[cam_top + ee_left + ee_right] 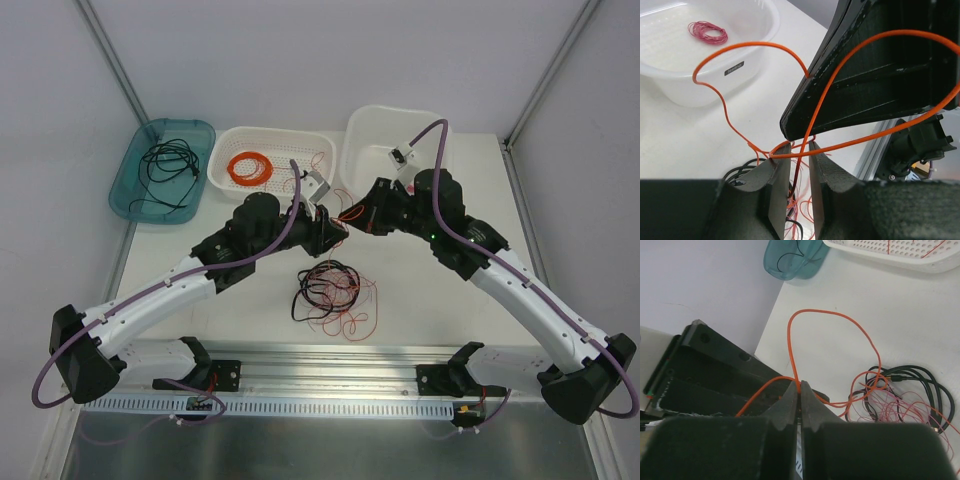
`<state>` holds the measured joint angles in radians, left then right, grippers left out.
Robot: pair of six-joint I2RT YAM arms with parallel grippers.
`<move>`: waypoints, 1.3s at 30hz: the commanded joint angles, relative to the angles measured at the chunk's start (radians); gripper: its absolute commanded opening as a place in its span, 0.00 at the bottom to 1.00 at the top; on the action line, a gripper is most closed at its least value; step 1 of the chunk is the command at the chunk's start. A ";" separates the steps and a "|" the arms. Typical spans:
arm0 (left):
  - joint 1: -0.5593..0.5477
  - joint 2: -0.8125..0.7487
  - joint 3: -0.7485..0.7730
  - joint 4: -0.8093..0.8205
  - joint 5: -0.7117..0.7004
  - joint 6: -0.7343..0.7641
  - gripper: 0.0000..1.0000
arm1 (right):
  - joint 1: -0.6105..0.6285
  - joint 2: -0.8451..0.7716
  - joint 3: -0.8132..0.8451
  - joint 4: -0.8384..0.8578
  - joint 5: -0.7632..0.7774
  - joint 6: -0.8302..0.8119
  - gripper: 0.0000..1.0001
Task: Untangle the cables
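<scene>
**Counter [430,300], two-arm station. All positions are referred to the cables.**

1. Nearest item: an aluminium rail [330,360] carrying both arm bases runs along the counter edge, on the near side of the cables.

2. The cables [333,297] lie on the counter just beyond the rail, roughly midway between the two arms. They form a loose heap of black, orange-red and thin pinkish-red loops that cross one another and are not separated.

3. An orange-red wire [826,312] rises out of the cables in an open loop and leads to both claws.

4. The left claw [800,147] sits just beyond the cables, to their left. Its fingers are spread a little, leaving a narrow gap. Wire runs through and across that gap, and neither finger is pressing on it.

5. The right claw [799,386] sits just beyond the cables, to their right, nose to nose with the left claw. Its fingers are pressed together, pinching the orange-red wire at the tips.

6. Far side, well beyond the cables:
   - To the left is a teal tray [125,195] holding a black cable [165,150].
   - In the centre is a white perforated basket [300,150] holding a wound orange coil [235,165].
   - To the right is a white tub [365,130] holding a small pink coil [720,37].
</scene>
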<state>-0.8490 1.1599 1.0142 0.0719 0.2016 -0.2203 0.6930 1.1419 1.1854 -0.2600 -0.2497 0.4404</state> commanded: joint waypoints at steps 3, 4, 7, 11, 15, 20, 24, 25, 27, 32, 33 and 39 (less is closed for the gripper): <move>0.008 -0.017 -0.031 0.080 0.048 0.010 0.23 | 0.013 0.007 0.037 0.084 -0.011 0.066 0.01; 0.008 -0.020 -0.037 0.089 0.050 0.004 0.23 | 0.016 0.009 0.036 0.082 -0.008 0.069 0.01; 0.008 -0.043 -0.068 0.149 0.050 -0.014 0.23 | 0.020 0.012 0.034 0.088 -0.006 0.076 0.01; 0.008 -0.060 -0.111 0.255 0.067 -0.037 0.27 | 0.028 0.015 0.028 0.088 0.009 0.078 0.01; 0.008 -0.055 -0.118 0.273 0.085 -0.054 0.29 | 0.033 0.010 0.014 0.094 0.015 0.093 0.01; 0.008 -0.039 -0.114 0.275 0.047 -0.093 0.12 | 0.042 0.004 0.013 0.100 0.026 0.101 0.01; 0.008 -0.035 -0.114 0.278 0.013 -0.108 0.00 | 0.048 -0.002 0.011 0.097 0.033 0.101 0.01; 0.008 -0.039 -0.114 0.278 0.009 -0.109 0.00 | 0.048 -0.005 0.011 0.094 0.036 0.103 0.01; 0.008 -0.042 -0.115 0.275 0.002 -0.108 0.00 | 0.048 -0.016 0.008 0.081 0.053 0.095 0.02; 0.010 -0.068 -0.106 0.204 -0.065 -0.084 0.00 | 0.046 -0.053 0.019 -0.001 0.122 0.040 0.27; 0.013 -0.071 -0.108 0.197 -0.089 -0.079 0.00 | 0.046 -0.068 0.020 -0.011 0.131 0.029 0.36; 0.042 -0.101 -0.101 0.174 -0.126 -0.057 0.00 | 0.048 -0.128 0.054 -0.117 0.208 -0.052 0.72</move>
<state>-0.8276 1.0996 0.9005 0.2317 0.1215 -0.2985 0.7357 1.0645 1.1862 -0.3264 -0.1070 0.4496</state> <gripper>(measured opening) 0.009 0.677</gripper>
